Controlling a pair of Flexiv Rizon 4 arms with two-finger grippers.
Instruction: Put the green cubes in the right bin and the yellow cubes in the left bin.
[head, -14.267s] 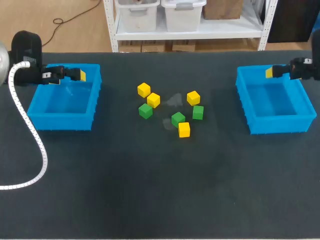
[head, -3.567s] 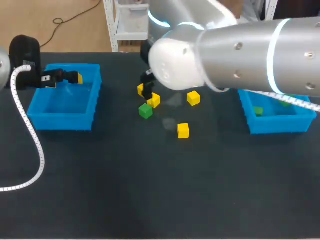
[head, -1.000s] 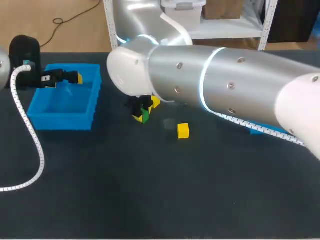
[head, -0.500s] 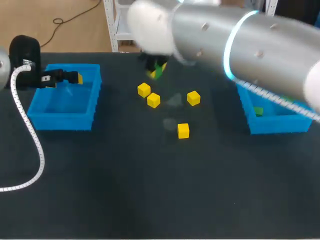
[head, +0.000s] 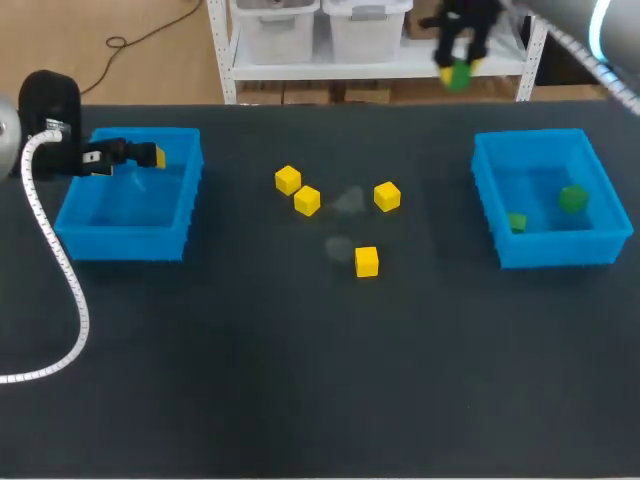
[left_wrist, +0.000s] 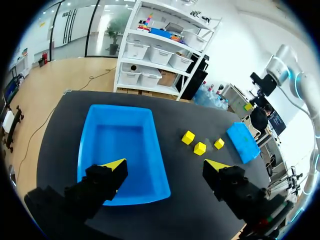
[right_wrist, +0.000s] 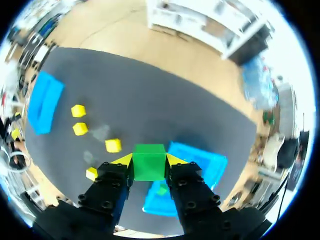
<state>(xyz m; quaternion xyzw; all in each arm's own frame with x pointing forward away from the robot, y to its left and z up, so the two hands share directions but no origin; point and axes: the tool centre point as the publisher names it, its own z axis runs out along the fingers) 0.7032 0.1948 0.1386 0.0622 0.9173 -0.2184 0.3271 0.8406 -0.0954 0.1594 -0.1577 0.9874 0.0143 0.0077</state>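
Dark table (head: 300, 380), head view: the right gripper (head: 457, 68), upper right of frame, pinches a green cube (right_wrist: 149, 161) (seemingly the last one outside the right bin (head: 555, 250)). Step in hand: the carry; next, lower over that bin and release. The left gripper (left_wrist: 165, 166) hangs spread and empty over the left bin (head: 120, 240); the yellow cubes (head: 367, 261) lie mid-frame.

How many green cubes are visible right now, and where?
3. In the right bin: one green cube near its left wall, a second green cube farther right. The third green cube is held aloft in the right tool. None looks hidden.
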